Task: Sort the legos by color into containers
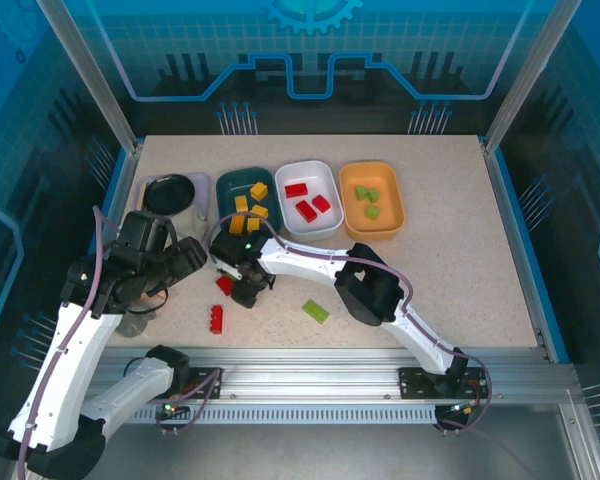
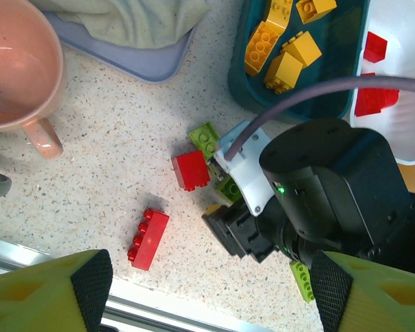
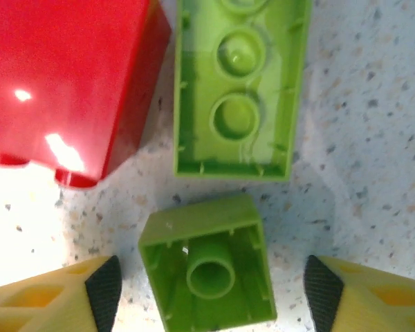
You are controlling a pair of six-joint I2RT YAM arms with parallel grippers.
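Note:
Three containers stand in a row at the back: a dark teal tray with yellow legos, a white tray with red legos, and an orange tray with green legos. My right gripper is open, low over the table, with a small green lego lying upside down between its fingertips and a gap on each side. Beyond it lie a longer green lego and a red lego. My left gripper hangs open above a long red lego, holding nothing.
Another long green lego lies to the right of the right gripper. A black round dish sits on a pale tray with a cloth at the back left. A pink cup stands left. The metal rail runs along the near edge.

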